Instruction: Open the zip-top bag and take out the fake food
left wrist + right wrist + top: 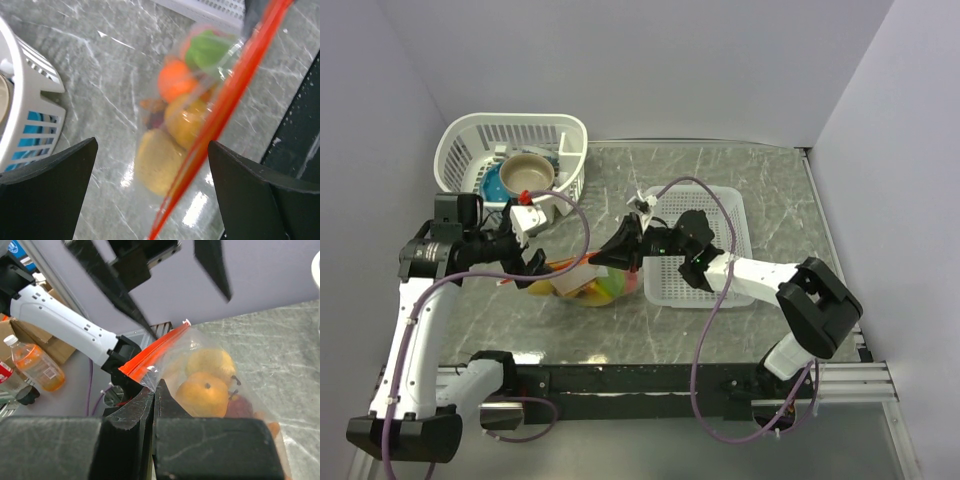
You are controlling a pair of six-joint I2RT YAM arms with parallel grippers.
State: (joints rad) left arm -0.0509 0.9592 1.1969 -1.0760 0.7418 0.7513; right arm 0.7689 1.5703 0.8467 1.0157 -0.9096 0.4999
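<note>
**Bag edge pinched by right gripper, left gripper open**

The zip-top bag (592, 287) is found toward 8 o'clock from the centre of the marble table (770, 190), with the fake food (182, 117) seen inside. Its edge below the orange-red zip strip (226, 97) is pinched by the closed right gripper (155, 390), at the bag's 1 o'clock. The left gripper (152, 142) is held wide open at its 9 o'clock.

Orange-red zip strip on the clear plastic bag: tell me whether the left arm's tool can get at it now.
Probably yes. The open left tool faces the orange-red zip strip with nothing between, and the shut right tool pinches the clear plastic bag steady.
</note>
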